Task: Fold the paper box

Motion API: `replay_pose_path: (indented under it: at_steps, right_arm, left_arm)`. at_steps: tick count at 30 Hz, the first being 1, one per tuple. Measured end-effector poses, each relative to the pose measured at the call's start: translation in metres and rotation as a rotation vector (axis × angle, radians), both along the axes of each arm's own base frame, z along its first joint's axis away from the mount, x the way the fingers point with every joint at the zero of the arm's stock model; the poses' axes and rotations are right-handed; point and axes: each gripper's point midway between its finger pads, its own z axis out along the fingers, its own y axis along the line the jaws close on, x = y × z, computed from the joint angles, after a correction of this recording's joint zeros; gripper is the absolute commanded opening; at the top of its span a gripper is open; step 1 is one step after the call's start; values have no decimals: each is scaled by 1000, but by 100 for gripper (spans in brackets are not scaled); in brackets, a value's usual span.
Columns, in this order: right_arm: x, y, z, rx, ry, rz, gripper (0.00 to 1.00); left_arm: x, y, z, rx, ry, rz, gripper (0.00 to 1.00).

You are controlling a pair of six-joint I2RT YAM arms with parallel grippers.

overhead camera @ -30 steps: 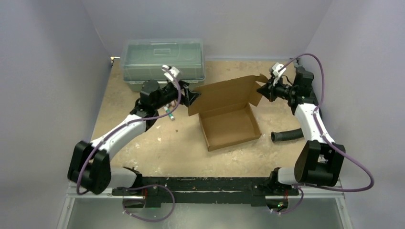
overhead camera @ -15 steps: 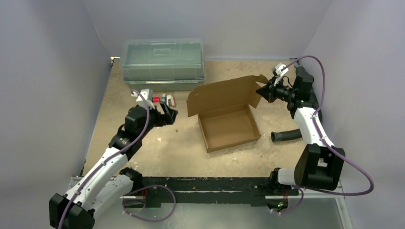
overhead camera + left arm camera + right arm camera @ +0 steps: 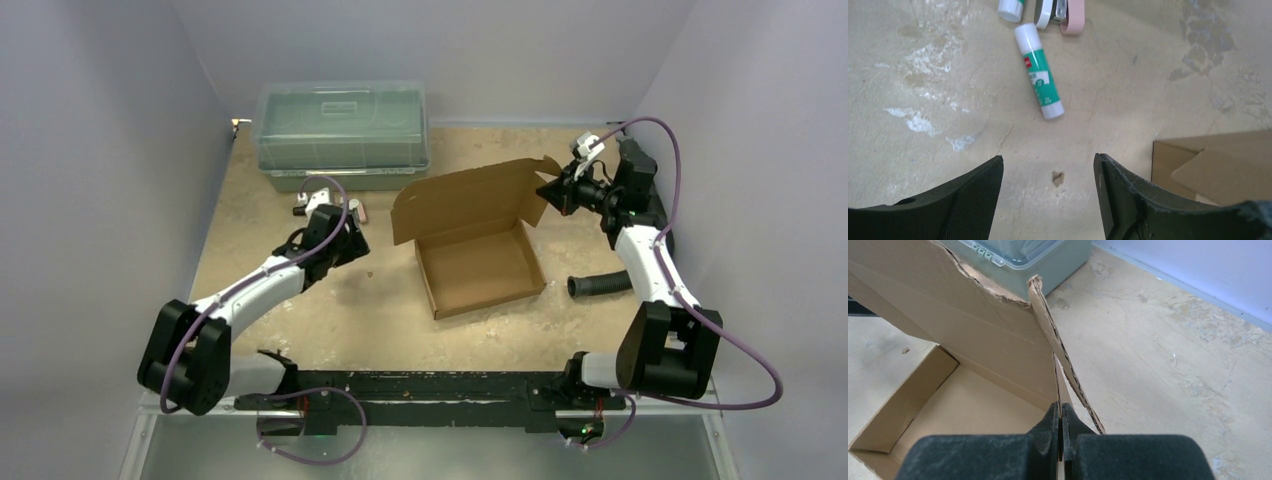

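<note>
The cardboard mailer box [image 3: 478,262] is parked mid-table, tray formed, lid stood up at the back. The lid's side flap is pinched tight by the right gripper [image 3: 1060,417]. The left gripper [image 3: 1048,165] is spread wide with nothing in it, hung over the tabletop [image 3: 923,75] near a glue stick [image 3: 1039,70].

I see a plain brown corrugated cardboard box [image 3: 480,265], a mottled beige desk [image 3: 400,330], a clear greenish plastic lidded bin [image 3: 342,130], a white glue stick with a green label [image 3: 1038,70], and a black ribbed hose [image 3: 600,285].
</note>
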Motion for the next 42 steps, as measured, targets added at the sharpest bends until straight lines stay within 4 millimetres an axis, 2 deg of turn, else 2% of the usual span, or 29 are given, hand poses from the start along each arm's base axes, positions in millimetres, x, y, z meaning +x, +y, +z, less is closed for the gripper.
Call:
replay_pose_path:
  at_steps: [10, 16, 20, 28, 30, 33, 36, 39, 42]
  right_arm:
    - [0, 0, 0, 0, 0, 0, 0]
    - [0, 0, 0, 0, 1, 0, 0]
    - [0, 0, 0, 0, 1, 0, 0]
    - [0, 0, 0, 1, 1, 0, 0]
    - [0, 0, 0, 1, 1, 0, 0]
    - [0, 0, 0, 1, 1, 0, 0]
    - [0, 0, 0, 1, 2, 0, 0]
    - [0, 0, -1, 1, 3, 0, 0]
    - [0, 0, -1, 1, 4, 0, 0]
  left_arm:
    - [46, 5, 2, 80, 2, 126, 54]
    - [60, 6, -1, 105, 3, 159, 52]
    - [67, 5, -13, 129, 28, 165, 50]
    - [67, 10, -49, 177, 102, 173, 40]
    - [69, 11, -54, 181, 111, 178, 35]
    - [74, 12, -55, 180, 107, 184, 17]
    - [77, 12, -56, 176, 100, 189, 5]
    - [78, 12, -56, 167, 101, 191, 0]
    - [75, 12, -55, 157, 98, 189, 0]
